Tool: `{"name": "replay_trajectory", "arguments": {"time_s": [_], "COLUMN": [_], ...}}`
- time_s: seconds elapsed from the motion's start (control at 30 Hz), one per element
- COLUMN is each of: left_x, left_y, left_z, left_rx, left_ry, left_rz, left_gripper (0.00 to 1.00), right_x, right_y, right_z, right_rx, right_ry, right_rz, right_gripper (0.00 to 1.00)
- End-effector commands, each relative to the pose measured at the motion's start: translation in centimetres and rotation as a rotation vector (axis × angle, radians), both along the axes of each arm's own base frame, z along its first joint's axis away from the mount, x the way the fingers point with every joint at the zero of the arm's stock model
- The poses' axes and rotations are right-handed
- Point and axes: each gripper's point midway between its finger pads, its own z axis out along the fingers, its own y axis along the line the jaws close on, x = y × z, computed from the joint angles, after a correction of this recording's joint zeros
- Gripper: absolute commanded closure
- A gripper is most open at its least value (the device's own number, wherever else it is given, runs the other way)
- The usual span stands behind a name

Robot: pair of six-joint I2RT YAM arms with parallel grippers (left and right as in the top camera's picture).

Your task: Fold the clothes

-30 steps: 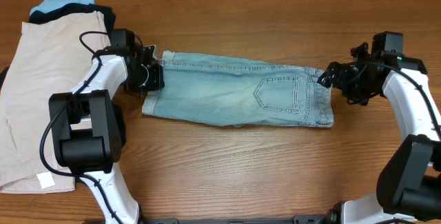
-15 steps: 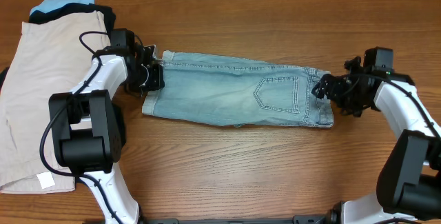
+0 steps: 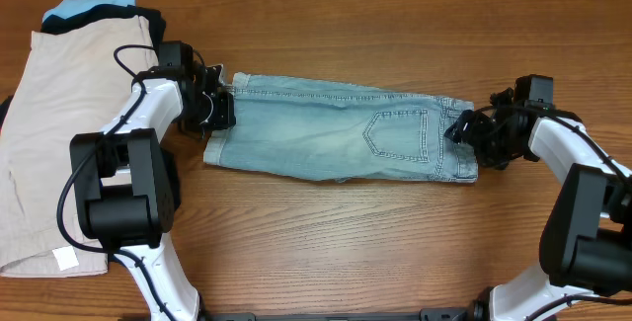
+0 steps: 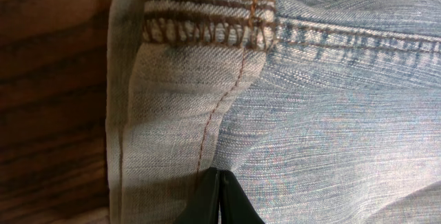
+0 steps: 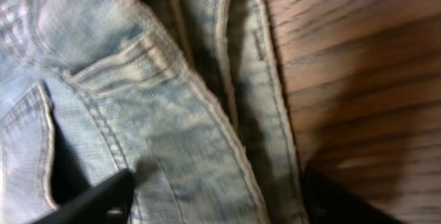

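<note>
shorts (image 3: 326,133) lie flat mid-surface (image 3: 346,252), already doubled lengthwise, hem end to the left, waistband (image 5: 255,114) to the right, back pocket (image 3: 400,135) facing up. Beige shorts (image 3: 59,133) are piled off to the far left, well apart.

left fingers (image 4: 219,198): tips pressed together at the hem (image 4: 207,31). The cloth puckers right at the tips, so I read this as a pinch on the denim. Can't confirm how many layers it has.

right fingers (image 3: 456,128): wide open over the waistband end, nothing held. The wrist view shows one finger over the seat panel and the other out over bare wood, with the band between them.

Step in hand, as I judge it: right grasps the waistband end for a cross fold toward the hem.

How to do it well:
- Go low enough that the lower finger slides under both layers. The band edge shows two stacked plies plus a dark gap, so it's easy to take only the top one.
- Close square across the band, not on the corner, or it'll twist when lifted.
- Use the left pinch as an anchor and don't pull against it.
- Lift just clear of the surface and carry straight along the long axis.
- Lay band on hem, edges aligned, then release.

Risk: stiff denim springs back, so press before opening.
</note>
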Motion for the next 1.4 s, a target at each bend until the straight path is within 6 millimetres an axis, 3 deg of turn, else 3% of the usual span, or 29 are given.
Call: {"name": "replay_trajectory", "arguments": {"time_s": [0.0,0.17,0.27,0.37,0.4,0.67,0.97,1.17,1.37], "left_x": [-1.0,-1.1,-1.4,-1.6,-1.6,-2.2,-3.4,-4.1,-4.4], "left_y": [-0.3,-0.3,-0.4,-0.4,-0.4,-0.6,-5.1,-8.7,-10.4], "left_z": [-1.8,-1.8,-1.9,-1.9,-1.9,-1.9,-0.8,-0.3,-0.3], "left_rx": [-0.014,-0.015,-0.016,-0.016,-0.016,-0.035,-0.191,-0.244,-0.242], "left_ry": [0.059,0.064,0.075,0.084,0.085,0.13,0.201,0.229,0.231], "left_rz": [0.001,0.001,0.001,0.001,0.001,0.052,0.05,0.011,-0.01], "left_gripper": [0.96,0.96,0.96,0.96,0.96,0.96,0.96,0.96,0.96], "right_x": [-0.7,0.0,0.6,1.1,1.2,1.2,0.4,-0.1,-0.7], "right_y": [2.1,4.8,5.3,5.0,4.6,0.3,-3.3,-2.6,2.5], "right_z": [-1.0,-0.3,-0.2,-0.1,-0.1,1.1,5.6,11.1,16.2], "right_rx": [0.127,0.197,0.196,0.194,0.189,0.195,0.166,0.109,0.081], "right_ry": [0.039,0.003,-0.01,-0.025,-0.027,-0.041,-0.057,-0.123,-0.232], "right_rz": [0.003,0.052,0.042,0.022,0.013,-0.036,-0.028,0.016,0.16], "right_gripper": [0.32,0.42,0.63,0.92,0.96,0.96,0.96,0.96,0.96]}}
